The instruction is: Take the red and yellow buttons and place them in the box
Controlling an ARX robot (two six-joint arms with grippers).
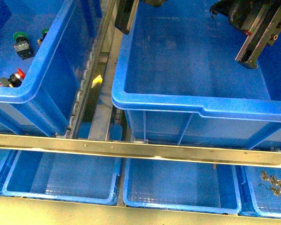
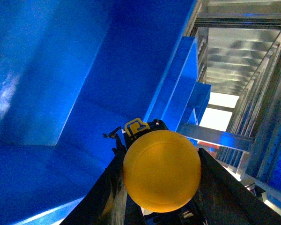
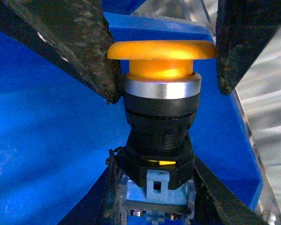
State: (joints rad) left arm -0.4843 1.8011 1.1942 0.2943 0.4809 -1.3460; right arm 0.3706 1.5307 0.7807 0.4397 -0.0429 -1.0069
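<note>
**Both grippers carry a yellow push-button over the deep blue crate**

The left gripper point(image 2: 161, 187) is clamped on a yellow-capped push-button point(image 2: 161, 170); its 2 dark fingers point(image 2: 103, 197) press the switch from either side, with the round cap facing the wrist camera. Beyond it rise the smooth inner walls of the blue crate point(image 2: 61, 84).

The right gripper point(image 3: 161, 70) holds a second yellow mushroom-head button point(image 3: 161, 50), seen side-on: yellow cap, silver collar, black threaded body, light blue terminal block. Its fingers point(image 3: 70, 42) flank the terminal block, gripping the button low down.

From the front, both arms reach over the crate point(image 1: 196, 105), the right arm point(image 1: 255, 28) well inside its rim, the left arm point(image 1: 126, 14) at its far-left corner.

Well away from both grippers, a red-capped button point(image 1: 18, 75) and a green-capped switch point(image 1: 22, 44) lie in the neighbouring blue bin point(image 1: 35, 89).
</note>
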